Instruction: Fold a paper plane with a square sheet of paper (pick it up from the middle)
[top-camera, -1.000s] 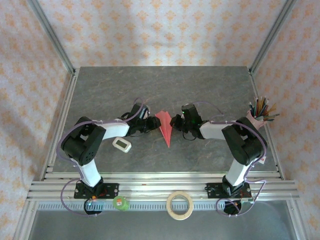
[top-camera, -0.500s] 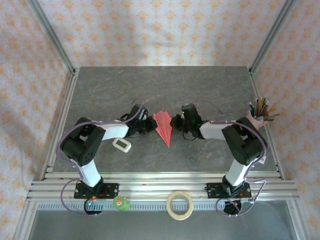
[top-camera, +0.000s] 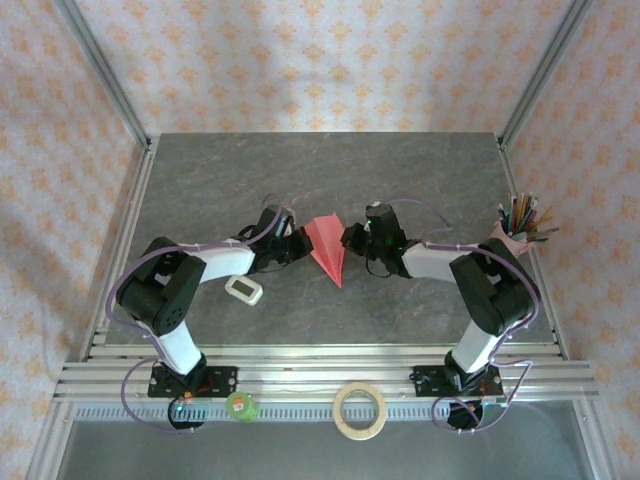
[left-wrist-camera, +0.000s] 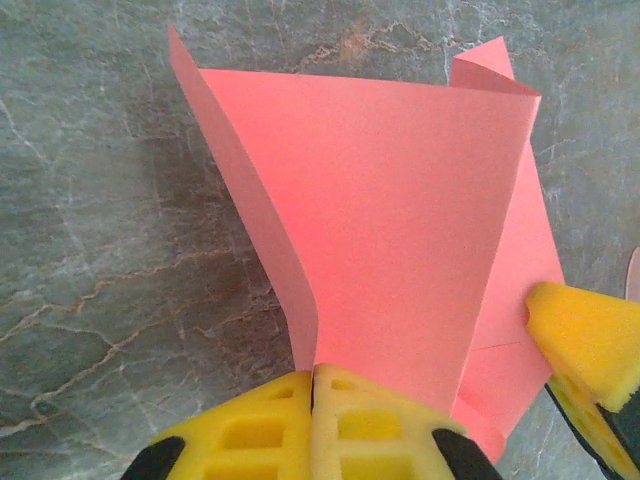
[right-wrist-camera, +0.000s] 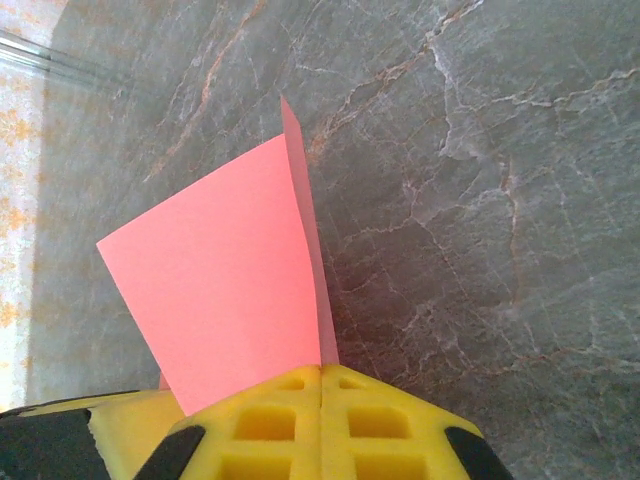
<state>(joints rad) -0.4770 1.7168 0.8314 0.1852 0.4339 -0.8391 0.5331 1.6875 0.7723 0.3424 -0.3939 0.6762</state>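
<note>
Left hand (left-wrist-camera: 313, 385), yellow pads pressed together, pinched the near edge of a pink-red plane (left-wrist-camera: 400, 220). The folded paper fanned out from the pads, and one flap stood up on the left above its own shadow. At the lower right of that wrist view, a second yellow pad touched the paper's right side. Right hand (right-wrist-camera: 322, 385), pads also together, was clamped on the plane's other side, with a flat pink panel rising up and left from the pads over the grey marbled tabletop (right-wrist-camera: 480, 200). Seen from above, the two hands faced each other at mid-tabletop with the plane between them, its wide end toward the far side and its point toward the arm bases. A small white gadget (top-camera: 243, 289) lay near the left arm, apart from the plane. A holder of coloured sticks (top-camera: 520, 222) stood at the right edge. A tape roll (top-camera: 360, 411) and a green object (top-camera: 241, 406) sat on the rail by the bases
</note>
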